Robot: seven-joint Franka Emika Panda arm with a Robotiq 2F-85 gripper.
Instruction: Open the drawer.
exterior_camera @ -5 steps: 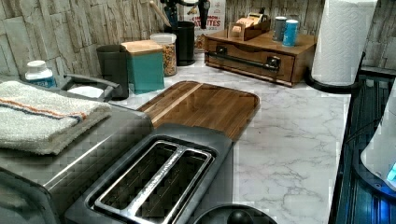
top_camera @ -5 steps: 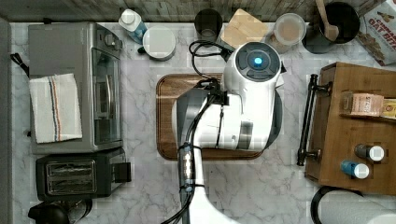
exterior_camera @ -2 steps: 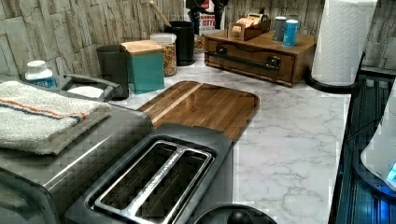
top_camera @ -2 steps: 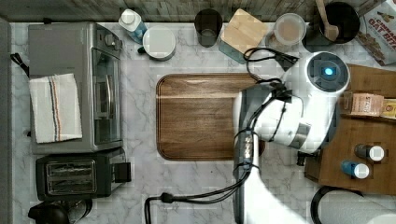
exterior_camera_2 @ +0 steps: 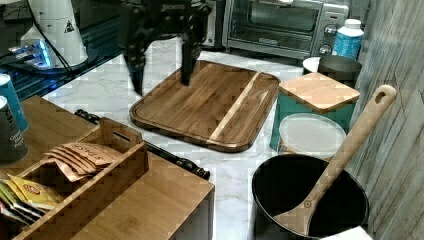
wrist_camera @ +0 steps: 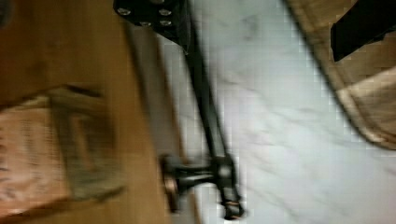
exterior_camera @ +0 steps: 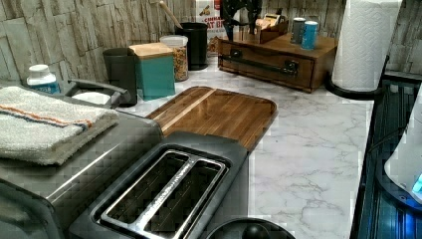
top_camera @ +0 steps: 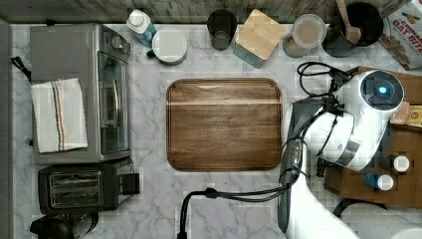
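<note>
Top view: arm covers the drawer front at the top view's right, beside the cutting board.

Left view: drawer shut at far counter, black bar handle across its front; gripper hangs just above it, fingers apart.

Right view: gripper open, fingers apart, above counter betw. board and handle, not touching.

Wrist view: handle w/ bracket runs below, one fingertip near the bar.

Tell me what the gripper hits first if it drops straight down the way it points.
Likely the drawer's black bar handle, with the gripper pointing down above it; depth is unclear, so the marble counter beside it is possible.
</note>
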